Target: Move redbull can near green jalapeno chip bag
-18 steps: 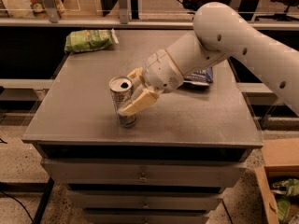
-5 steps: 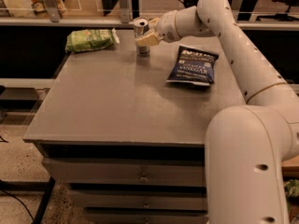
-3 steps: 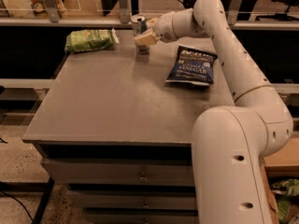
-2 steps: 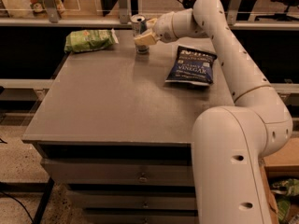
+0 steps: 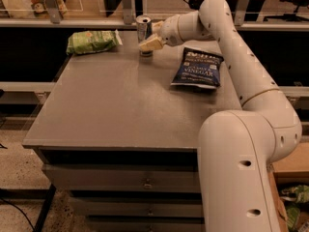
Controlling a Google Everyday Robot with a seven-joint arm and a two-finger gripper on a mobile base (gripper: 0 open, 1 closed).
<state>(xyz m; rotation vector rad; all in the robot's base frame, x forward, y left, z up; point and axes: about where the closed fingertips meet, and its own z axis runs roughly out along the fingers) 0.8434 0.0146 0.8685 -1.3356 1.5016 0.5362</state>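
Observation:
The redbull can point(image 5: 143, 27) is a slim silver can standing upright at the far edge of the grey table point(image 5: 120, 105). My gripper point(image 5: 148, 38) reaches in from the right and is opening around the can, with one tan finger point(image 5: 151, 44) across its lower front. The green jalapeno chip bag point(image 5: 91, 41) lies flat at the far left corner of the table, a short gap to the left of the can.
A dark blue vinegar chip bag point(image 5: 198, 67) lies right of the can, under my forearm. A shelf rail with metal uprights point(image 5: 126, 4) runs just behind the table's far edge. My white arm point(image 5: 241, 76) arcs over the table's right side. Drawers sit below the front edge.
Six seconds ago the can was held at mid-table; it now stands at the far edge near the green bag. Over the last second the gripper and can have hardly moved.

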